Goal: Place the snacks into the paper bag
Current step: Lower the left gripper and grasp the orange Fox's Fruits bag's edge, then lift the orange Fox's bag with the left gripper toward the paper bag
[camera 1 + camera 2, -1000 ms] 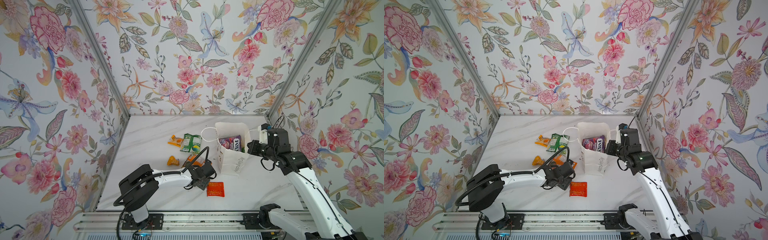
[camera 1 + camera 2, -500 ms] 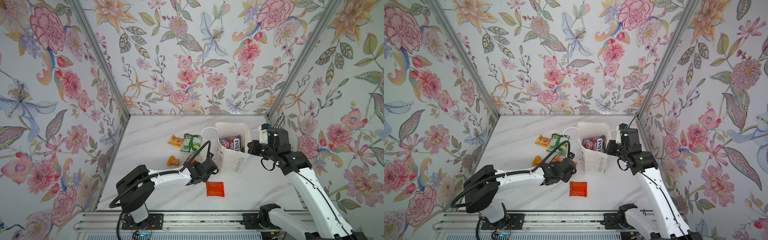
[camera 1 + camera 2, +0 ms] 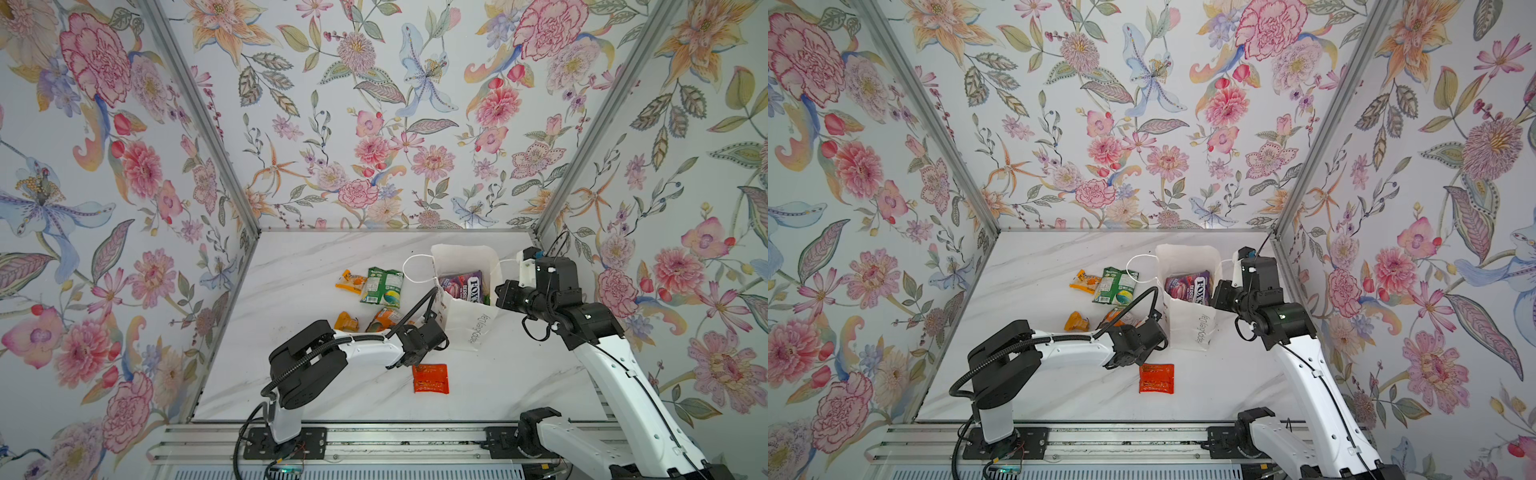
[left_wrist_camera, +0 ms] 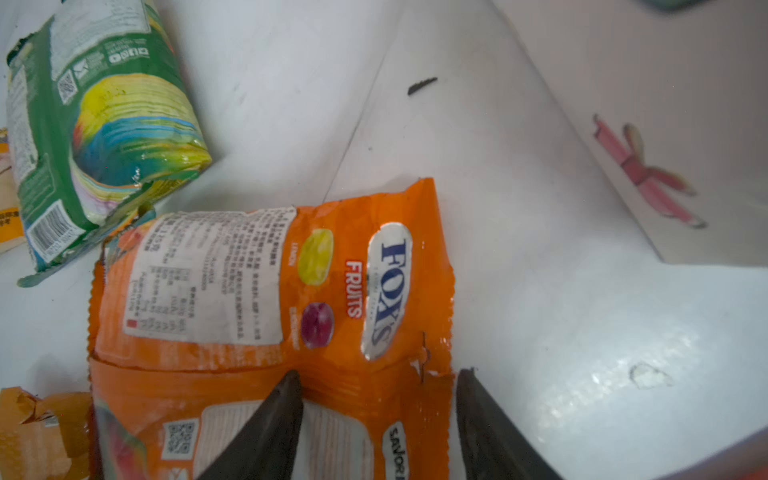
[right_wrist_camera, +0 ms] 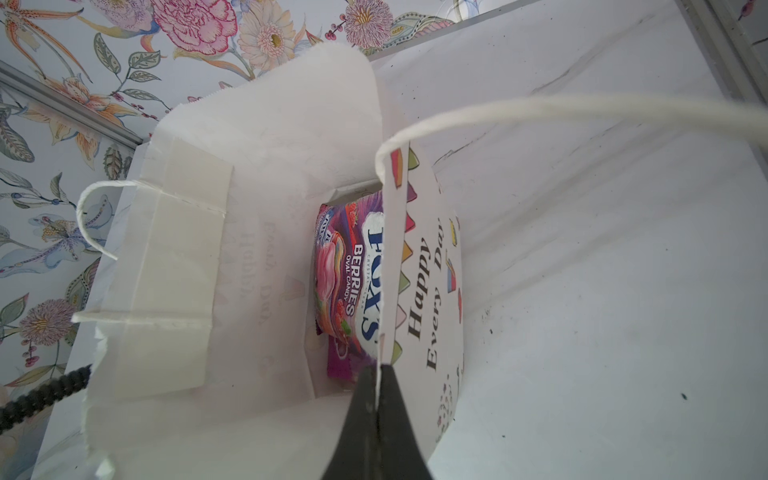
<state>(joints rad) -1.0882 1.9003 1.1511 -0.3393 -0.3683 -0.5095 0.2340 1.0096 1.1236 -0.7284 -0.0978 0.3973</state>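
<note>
Straddling one edge of the orange FOX'S packet (image 4: pixel 249 291), the left gripper (image 4: pixel 378 374) had its jaws spread, nothing pinched. The packet lay mid-desk (image 3: pixel 498 395), just beside the paper bag (image 5: pixel 166 249), which stood toward the far right corner. The right gripper (image 5: pixel 378 370) was pinching the bag's rim. A purple FOX'S packet (image 5: pixel 349 270) lay inside.

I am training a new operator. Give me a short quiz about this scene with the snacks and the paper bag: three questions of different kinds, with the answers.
1. True or false: the right gripper is shut on the rim of the paper bag.
2. Which packet lies inside the bag? A) green packet B) purple packet C) red packet
3. Fill in: the left gripper is open around an edge of the ____ packet.
Key: 1 true; 2 B; 3 orange packet.
</note>
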